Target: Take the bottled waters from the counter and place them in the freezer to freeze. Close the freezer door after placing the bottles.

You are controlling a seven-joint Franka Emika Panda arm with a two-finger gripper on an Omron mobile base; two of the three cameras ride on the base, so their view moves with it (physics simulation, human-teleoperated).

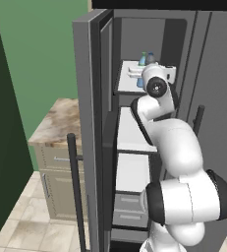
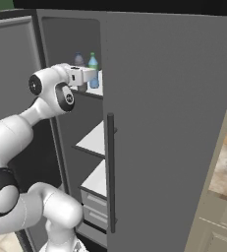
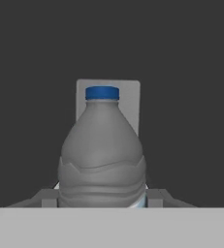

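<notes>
Here the grey bottle (image 3: 102,155) stands upright between the jaws, clenched on it.

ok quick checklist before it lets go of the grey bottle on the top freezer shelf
1. Freezer door open: ok.
2. Grey bottle upright between the pincer fingers: ok.
3. Green-capped bottle already on the top shelf: ok.
4. Grey bottle's base resting on the shelf: cannot tell, hidden.
5. Gap between the two bottles: cannot tell.
6. Arm out of the door's path for closing: not ok, it reaches inside.
</notes>
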